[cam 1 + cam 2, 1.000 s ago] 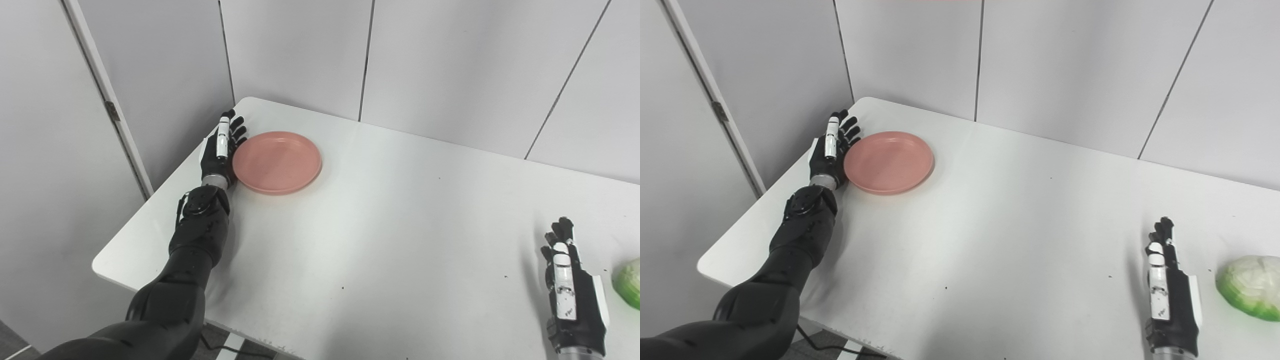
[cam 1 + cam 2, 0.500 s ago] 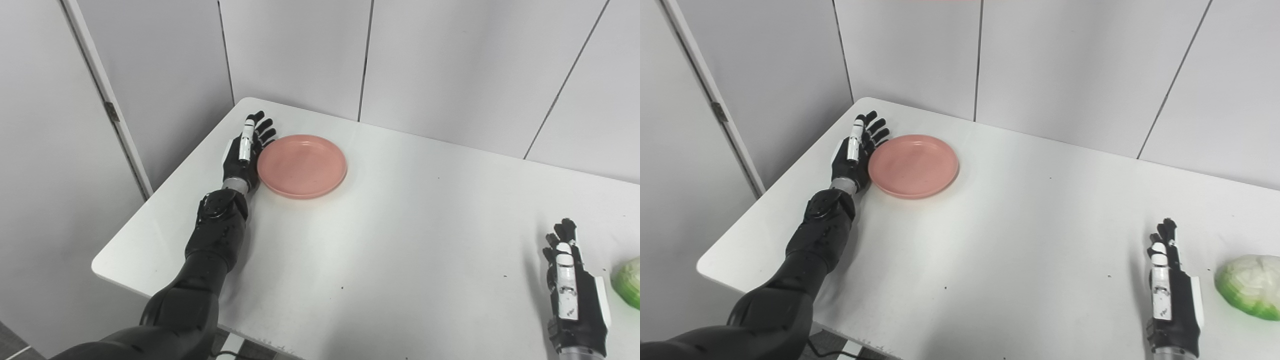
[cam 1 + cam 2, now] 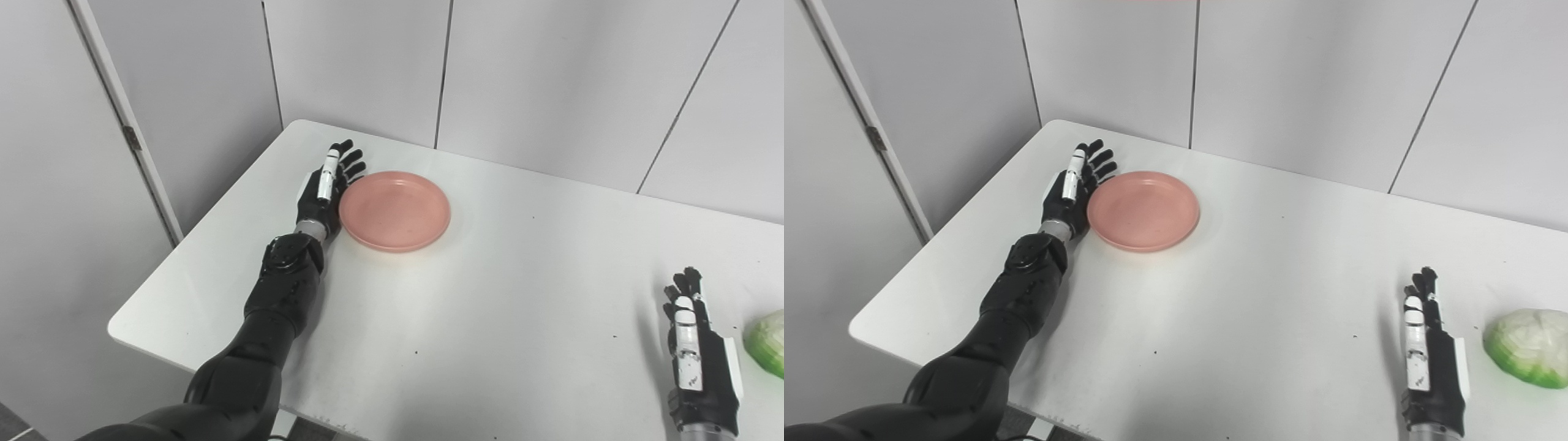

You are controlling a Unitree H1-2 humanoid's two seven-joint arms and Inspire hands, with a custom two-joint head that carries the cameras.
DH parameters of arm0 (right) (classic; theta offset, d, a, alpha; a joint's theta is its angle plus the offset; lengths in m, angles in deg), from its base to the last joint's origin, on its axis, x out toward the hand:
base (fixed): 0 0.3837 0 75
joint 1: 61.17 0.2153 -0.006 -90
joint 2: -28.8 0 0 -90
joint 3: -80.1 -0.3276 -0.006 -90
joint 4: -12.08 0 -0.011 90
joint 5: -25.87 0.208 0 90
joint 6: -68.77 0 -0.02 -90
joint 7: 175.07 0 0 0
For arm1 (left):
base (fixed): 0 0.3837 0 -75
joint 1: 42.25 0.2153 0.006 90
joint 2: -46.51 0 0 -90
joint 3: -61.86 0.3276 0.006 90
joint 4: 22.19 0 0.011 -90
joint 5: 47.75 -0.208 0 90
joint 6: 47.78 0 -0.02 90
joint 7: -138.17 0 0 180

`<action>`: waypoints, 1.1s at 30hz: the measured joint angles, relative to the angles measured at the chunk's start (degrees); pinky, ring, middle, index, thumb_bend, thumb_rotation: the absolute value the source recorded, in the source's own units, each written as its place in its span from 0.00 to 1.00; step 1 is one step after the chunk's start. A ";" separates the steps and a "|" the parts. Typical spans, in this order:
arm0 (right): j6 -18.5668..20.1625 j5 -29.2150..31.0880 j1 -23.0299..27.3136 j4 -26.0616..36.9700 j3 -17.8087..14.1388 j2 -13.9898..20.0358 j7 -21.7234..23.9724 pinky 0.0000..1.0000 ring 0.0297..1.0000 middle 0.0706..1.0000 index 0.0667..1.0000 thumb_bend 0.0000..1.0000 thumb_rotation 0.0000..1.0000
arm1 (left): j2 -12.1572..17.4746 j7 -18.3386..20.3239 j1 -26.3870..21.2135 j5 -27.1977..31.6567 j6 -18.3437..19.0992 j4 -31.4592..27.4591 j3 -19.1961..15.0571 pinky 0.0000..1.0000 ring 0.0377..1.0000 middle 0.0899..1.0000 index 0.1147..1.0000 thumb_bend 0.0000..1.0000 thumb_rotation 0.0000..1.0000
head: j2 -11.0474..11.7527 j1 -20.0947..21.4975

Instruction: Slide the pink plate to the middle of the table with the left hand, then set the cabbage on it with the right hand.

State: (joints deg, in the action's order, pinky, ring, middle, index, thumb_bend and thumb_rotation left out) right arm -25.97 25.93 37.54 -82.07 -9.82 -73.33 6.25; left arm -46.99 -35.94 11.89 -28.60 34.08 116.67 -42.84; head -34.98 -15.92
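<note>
one pink plate point(image 3: 395, 211) touching left fingers point(image 3: 350, 164)

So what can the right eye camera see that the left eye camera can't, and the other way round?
Only the right eye view shows nearly the whole cabbage; the left eye view cuts it off at the picture's edge. Only the left eye view shows a strip of dark floor at the bottom left. Both share the white table, the pink plate, the open left hand against its rim, and the open right hand beside the cabbage.

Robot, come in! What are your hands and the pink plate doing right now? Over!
Left hand open, flat against pink plate rim, pushing. Right hand open, waiting beside cabbage, not touching. Plate left of table middle. Path looks clear.
</note>
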 measured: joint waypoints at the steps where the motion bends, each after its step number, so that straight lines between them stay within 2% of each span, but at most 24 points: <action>1: 0.16 -0.16 -0.13 0.32 0.10 -0.13 -0.02 1.00 0.97 0.97 0.99 0.12 1.00 | -0.54 0.00 -0.26 0.00 0.23 -0.06 0.07 0.85 0.87 0.88 0.87 0.38 1.00 | -0.09 0.97; 7: 0.19 -1.17 -0.31 0.50 0.23 -0.72 -0.55 0.97 0.95 0.96 0.98 0.15 1.00 | -3.50 0.12 -0.89 -0.23 1.18 -0.96 1.45 0.86 0.88 0.88 0.87 0.38 1.00 | -0.44 3.70; 11: 0.15 -1.80 -0.31 0.11 0.36 -1.00 -0.90 0.96 0.95 0.96 0.98 0.14 1.00 | -5.06 0.48 -0.86 -0.20 3.18 -2.77 2.16 0.87 0.89 0.89 0.88 0.38 1.00 | -0.70 6.16; 16: 0.10 -3.23 -0.23 -0.46 0.49 -1.51 -1.90 0.93 0.93 0.95 0.96 0.20 1.00 | -6.78 1.13 -0.42 -0.51 4.91 -4.60 3.63 0.85 0.87 0.87 0.86 0.39 1.00 | -0.97 8.70; 24: 0.10 -3.88 -0.21 -0.47 0.93 -3.23 -2.47 0.95 0.93 0.95 0.96 0.19 1.00 | -10.40 2.86 1.48 -0.72 6.62 -8.55 6.68 0.86 0.88 0.88 0.86 0.38 1.00 | -1.14 12.13; 33: 0.12 -5.72 -0.28 -0.48 1.47 -4.22 -2.80 0.94 0.93 0.95 0.96 0.18 1.00 | -11.22 5.74 3.97 -0.76 7.26 -11.44 9.67 0.86 0.88 0.89 0.87 0.39 1.00 | -0.88 16.26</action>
State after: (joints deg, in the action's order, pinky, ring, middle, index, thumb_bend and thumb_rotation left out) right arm -25.85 20.20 37.26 -82.55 -8.36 -77.55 3.45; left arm -58.21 -30.20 15.86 -29.36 41.34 105.23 -33.17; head -35.86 0.34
